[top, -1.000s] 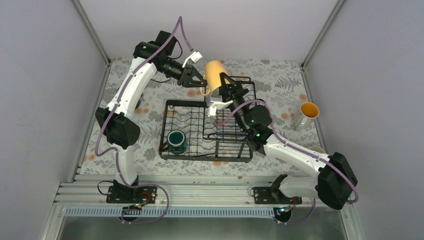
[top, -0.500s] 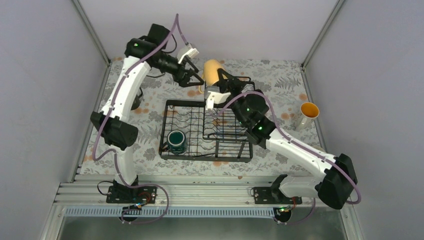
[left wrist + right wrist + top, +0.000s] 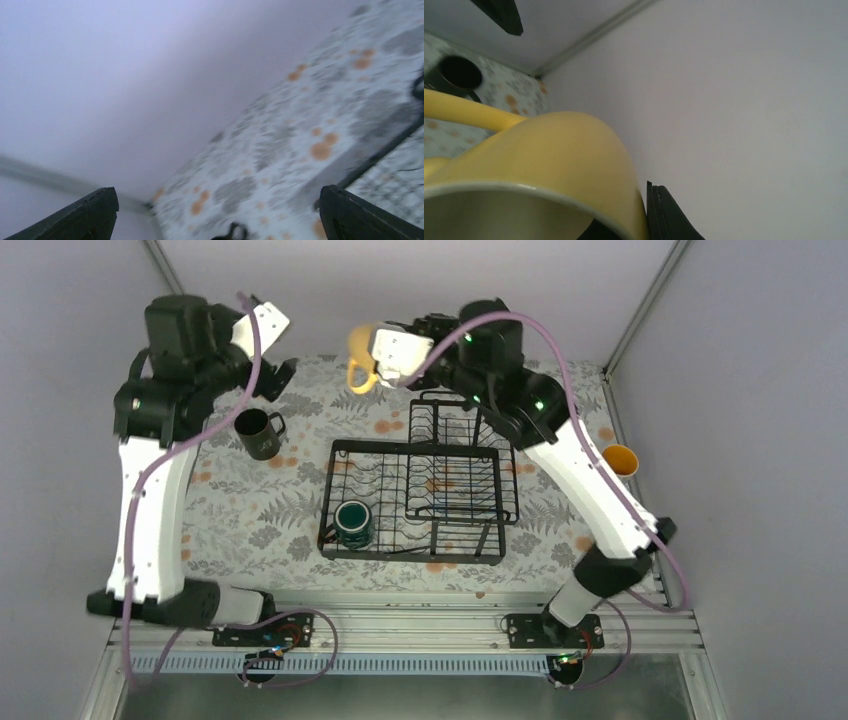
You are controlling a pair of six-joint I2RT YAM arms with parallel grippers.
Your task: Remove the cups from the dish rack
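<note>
Your left gripper [image 3: 216, 200] has pulled away from the yellow mug [image 3: 360, 345] and swung up to the far left near the black mug [image 3: 258, 432], with its fingers spread wide and holding nothing. Your right gripper [image 3: 382, 352] stays clamped on the yellow mug, now lifted well clear of the dish rack [image 3: 420, 495]. The teal mug [image 3: 352, 522] still sits in the rack.

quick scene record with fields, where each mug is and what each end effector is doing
left end effector: open, empty, raised at far left
right end effector: shut on yellow mug, in the air beyond the dish rack
teal mug: upside down in rack, near-left corner
black mug: on table, left of rack
white mug with orange inside: on table, right of rack
</note>
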